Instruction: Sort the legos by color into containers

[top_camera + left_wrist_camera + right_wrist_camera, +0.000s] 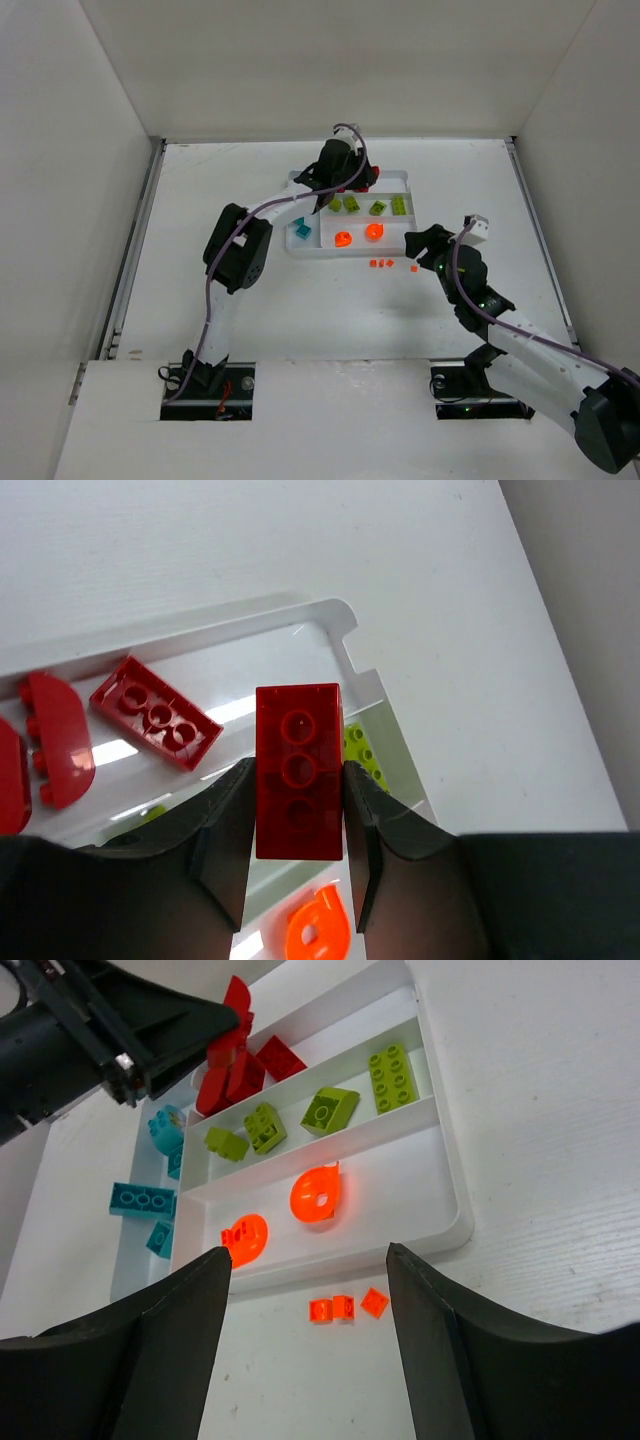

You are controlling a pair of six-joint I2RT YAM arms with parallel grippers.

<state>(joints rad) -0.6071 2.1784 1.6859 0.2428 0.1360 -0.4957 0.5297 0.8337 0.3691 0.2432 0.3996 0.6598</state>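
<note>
Red brick (pixel 298 735) — glossy, three circles | left tool (pixel 297 780) pinching it | right tool (pixel 305 1260) spread

It was a robotics lab cell: plain white panels (pixel 330 60) boxed in a white table (pixel 220 185) with two cabled robot arms (pixel 237 255) bolted on.

The tray (pixel 466 1215) is plain white, like the table (pixel 560 1110). In it are red bricks (pixel 228 1078), lime green bricks (pixel 394 1078), teal bricks (pixel 143 1200) and translucent orange round pieces (pixel 316 1196). Beside its edge, the tiny bricks (pixel 343 1307) on the table are orange.
</note>
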